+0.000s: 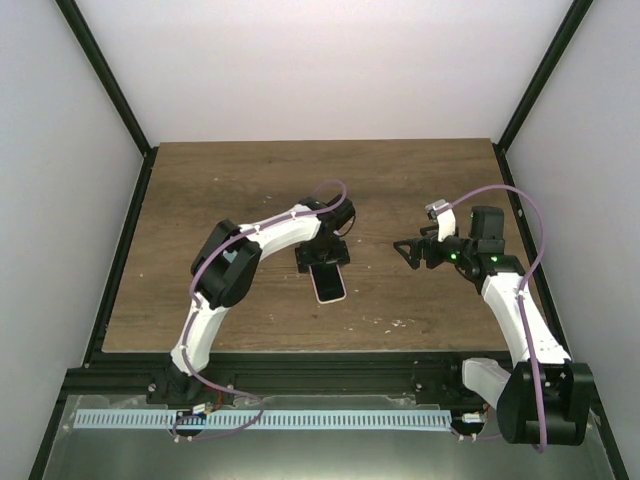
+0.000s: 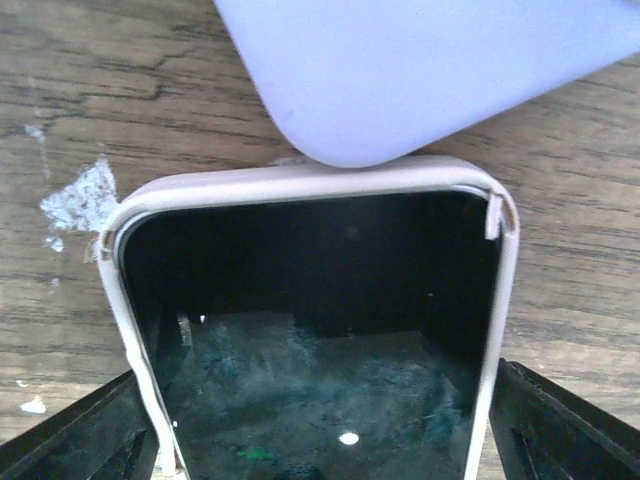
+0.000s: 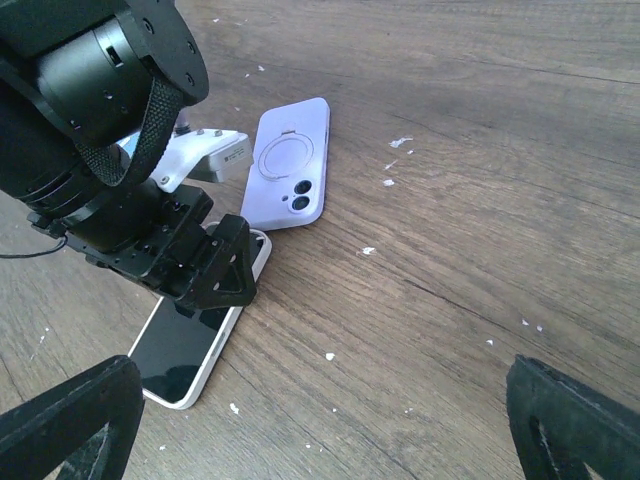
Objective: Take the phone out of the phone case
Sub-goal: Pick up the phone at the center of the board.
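Note:
The phone [image 1: 329, 284] lies screen up on the wooden table, with a dark screen and a pale pinkish rim. It also shows in the left wrist view [image 2: 320, 300] and the right wrist view [image 3: 185, 345]. A second, lavender phone [image 3: 290, 165] lies camera side up just beyond the phone's far end, also in the left wrist view [image 2: 430, 70]. My left gripper [image 2: 320, 420] straddles the phone's far half, one black finger against each long edge. My right gripper [image 3: 320, 430] is open and empty above the table, right of the phone.
White crumbs [image 3: 398, 142] are scattered on the brown table [image 1: 200, 200]. The left arm [image 1: 260, 240] reaches across the table's middle. White walls and black frame posts [image 1: 105, 80] enclose the table.

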You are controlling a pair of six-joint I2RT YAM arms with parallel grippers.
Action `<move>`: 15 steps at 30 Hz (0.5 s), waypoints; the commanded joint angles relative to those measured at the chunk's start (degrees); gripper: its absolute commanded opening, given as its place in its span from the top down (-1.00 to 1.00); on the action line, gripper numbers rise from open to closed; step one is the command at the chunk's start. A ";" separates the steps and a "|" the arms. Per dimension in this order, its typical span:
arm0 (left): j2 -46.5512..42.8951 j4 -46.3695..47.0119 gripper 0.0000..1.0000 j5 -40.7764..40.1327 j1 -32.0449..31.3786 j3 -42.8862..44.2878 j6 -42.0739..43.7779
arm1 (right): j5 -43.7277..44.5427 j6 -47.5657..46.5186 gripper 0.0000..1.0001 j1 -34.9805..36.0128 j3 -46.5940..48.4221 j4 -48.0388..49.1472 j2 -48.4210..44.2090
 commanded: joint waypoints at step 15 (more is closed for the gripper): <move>5.43 -8.74 -0.55 0.40 0.45 5.89 -5.05 | 0.58 -0.95 -1.00 -0.74 1.30 0.61 -0.18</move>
